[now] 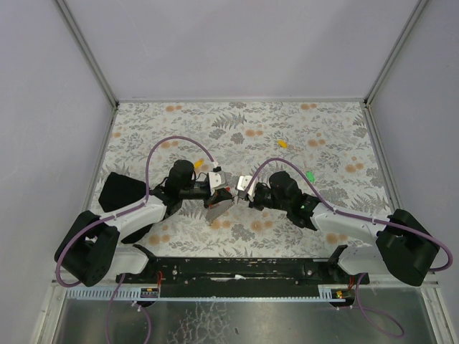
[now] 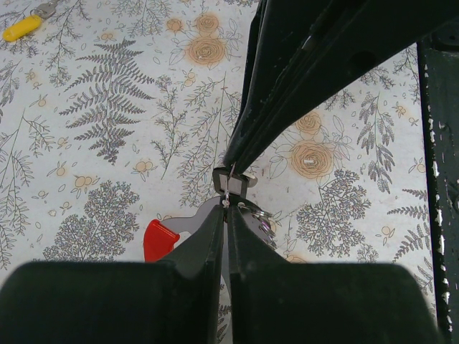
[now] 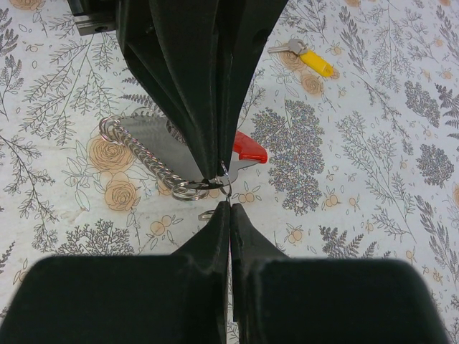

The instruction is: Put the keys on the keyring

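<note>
Two pairs of jaws, both pressed tight together: left gripper [image 3: 215, 172] and right gripper [image 3: 229, 209] meet tip to tip mid-table over the keyring [image 3: 161, 147]; a small wire ring [image 3: 226, 179] sits right at the meeting point; it looks nipped, by which side I can't tell. Keyring: grey fan piece [image 3: 147, 132] at the gripper tips, floral table [image 1: 143, 122] around it, solid red piece [image 3: 249, 149] poking out just beside the left gripper, chain of little rings [image 3: 140, 154] along its edge. Loose keys are well apart from the action: yellow key [image 3: 316, 61] on the far side, another yellow key [image 1: 199, 163] near the left wrist, green key [image 1: 310, 175] off to the right; none threaded as far as I can see.

Risks, my guess: tips this close could knock each other and spring the wire ring out; thin wire in shut jaws could twist or slip; pulling apart could drag the keyring across the cloth.

Hidden: black-headed key not clearly seen; a small dark block [image 2: 233, 183] at the right tips may be it, too small to call; much of the grey piece is covered by fingers in both wrist views; top view too coarse for the ring; keyring lifted or fully resting, can't tell.
</note>
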Tool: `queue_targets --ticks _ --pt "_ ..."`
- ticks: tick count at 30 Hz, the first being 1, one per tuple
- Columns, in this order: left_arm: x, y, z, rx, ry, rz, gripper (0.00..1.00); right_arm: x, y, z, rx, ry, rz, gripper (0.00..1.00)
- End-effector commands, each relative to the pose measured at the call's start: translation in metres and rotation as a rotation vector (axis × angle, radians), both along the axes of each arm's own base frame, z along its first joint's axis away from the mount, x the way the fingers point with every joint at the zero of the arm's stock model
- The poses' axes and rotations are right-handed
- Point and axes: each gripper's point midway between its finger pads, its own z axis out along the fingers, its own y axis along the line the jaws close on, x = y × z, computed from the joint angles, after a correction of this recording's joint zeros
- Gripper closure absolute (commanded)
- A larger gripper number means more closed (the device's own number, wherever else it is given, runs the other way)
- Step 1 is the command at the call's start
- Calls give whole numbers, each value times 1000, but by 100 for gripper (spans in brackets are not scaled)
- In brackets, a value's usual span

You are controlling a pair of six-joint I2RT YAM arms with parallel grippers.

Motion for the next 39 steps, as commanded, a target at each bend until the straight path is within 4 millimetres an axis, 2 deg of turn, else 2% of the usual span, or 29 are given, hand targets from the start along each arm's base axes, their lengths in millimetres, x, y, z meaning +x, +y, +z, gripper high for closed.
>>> queue_targets --ticks 1,39 --pt "5 -7 21 -50 -75 -21 100 8 7 25 69 -54 -16 100" --pt "2 -9 23 -60 -74 -41 100 21 4 29 115 -43 -120 100"
